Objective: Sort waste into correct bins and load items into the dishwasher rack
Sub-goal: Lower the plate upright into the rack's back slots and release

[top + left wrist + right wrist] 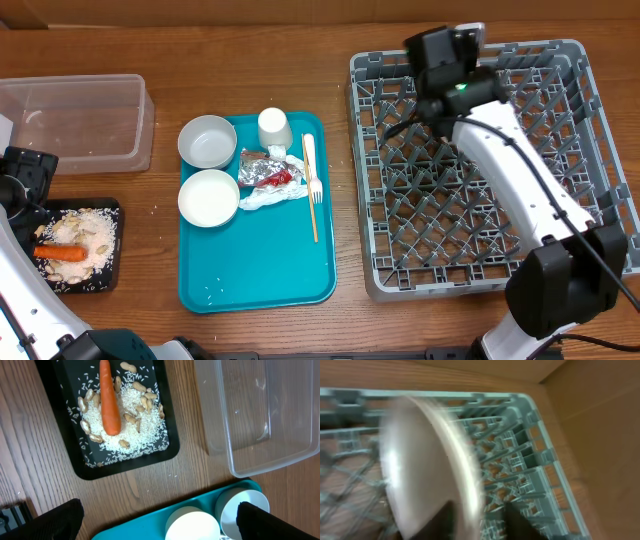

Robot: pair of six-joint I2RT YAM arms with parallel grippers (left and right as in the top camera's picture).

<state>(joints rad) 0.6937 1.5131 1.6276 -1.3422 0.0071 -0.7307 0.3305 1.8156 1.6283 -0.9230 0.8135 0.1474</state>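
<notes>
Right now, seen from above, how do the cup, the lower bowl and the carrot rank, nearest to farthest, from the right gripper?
From the right gripper, over the rack:
1. Cup, at the back of the teal tray.
2. Lower bowl, on the tray's left side.
3. Carrot, in the black tray, far left.

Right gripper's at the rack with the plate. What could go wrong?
The plate stands tilted on its edge in the rack; the blurred wrist view doesn't show it seated between pegs, so it may topple.
The right gripper straddles its rim; lifting off could snag and drag it.
</notes>
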